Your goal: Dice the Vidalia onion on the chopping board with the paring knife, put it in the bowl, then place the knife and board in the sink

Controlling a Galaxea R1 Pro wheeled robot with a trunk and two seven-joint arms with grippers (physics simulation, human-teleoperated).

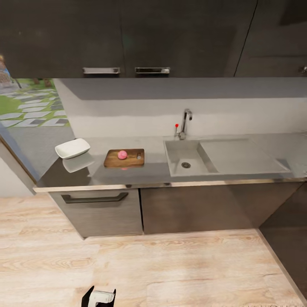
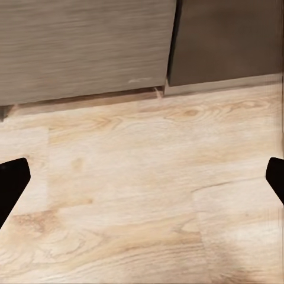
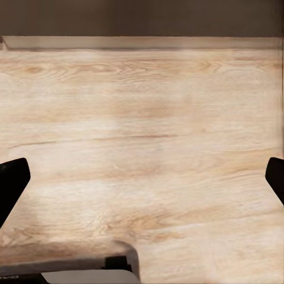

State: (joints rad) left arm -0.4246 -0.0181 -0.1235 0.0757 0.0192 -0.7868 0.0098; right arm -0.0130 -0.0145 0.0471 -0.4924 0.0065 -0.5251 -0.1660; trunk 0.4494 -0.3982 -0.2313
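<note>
Pale wood flooring (image 1: 170, 264) runs up to a row of dark cabinet fronts (image 1: 192, 209) in the head view, with a glossy grey countertop (image 1: 149, 172) across the middle and dark upper cupboards (image 1: 128, 38) above a light wall. On the countertop, the sink (image 1: 177, 164) sits at about 3 o'clock from the frame's centre, its round drain showing in the basin, the flat draining board stretching off toward 3 o'clock, and the chrome tap (image 1: 185, 123) with its red knob standing behind at 12 o'clock from the basin. At 9 o'clock from the sink lies the chopping board (image 1: 130, 162), and the pinkish onion (image 1: 122, 154) rests on it. A small dark thing on the board's sink-side end may be the knife (image 1: 139, 156), too small to be sure. Further toward 9 o'clock, apart from the board, sits the white bowl (image 1: 72, 148). In the left wrist view the left gripper (image 2: 142, 183) hangs over bare flooring near the cabinet base, its two dark fingertips (image 2: 12, 180) spread wide with nothing between. In the right wrist view the right gripper (image 3: 142, 180) likewise has its fingertips (image 3: 13, 177) far apart over the floor, holding nothing.
</note>
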